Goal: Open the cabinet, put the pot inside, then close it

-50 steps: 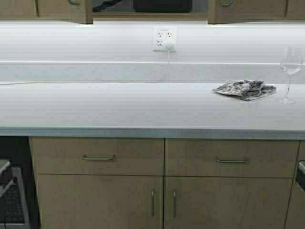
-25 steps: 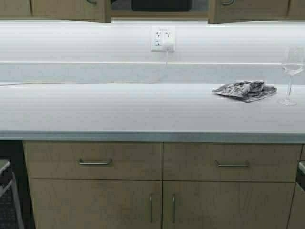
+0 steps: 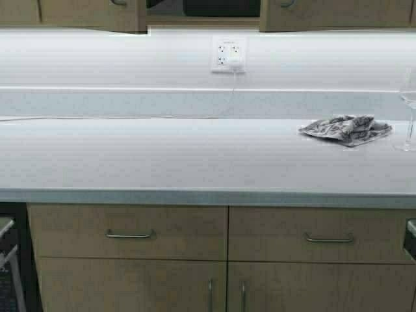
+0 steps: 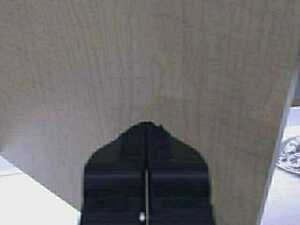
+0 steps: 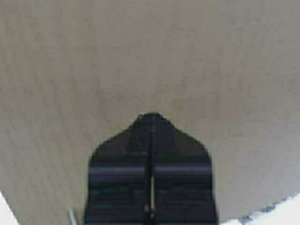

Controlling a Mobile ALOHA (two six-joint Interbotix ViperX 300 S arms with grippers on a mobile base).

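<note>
The cabinet hangs along the top edge of the high view, its two tan doors partly ajar with a gap between them. In that gap a dark shape, the pot, sits inside. Only a small part of each arm shows in the high view. In the left wrist view my left gripper is shut, its tip against a tan door panel. In the right wrist view my right gripper is also shut, its tip against the other door's tan face.
A grey countertop runs across the view, with a crumpled patterned rag and a wine glass at its right end. A wall outlet has a cord plugged in. Base cabinets with drawers stand below.
The gap between the two doors has narrowed, first the left door and then the right swinging inward. The robot has moved: the counter sits lower and the glass has slid to the right edge.
</note>
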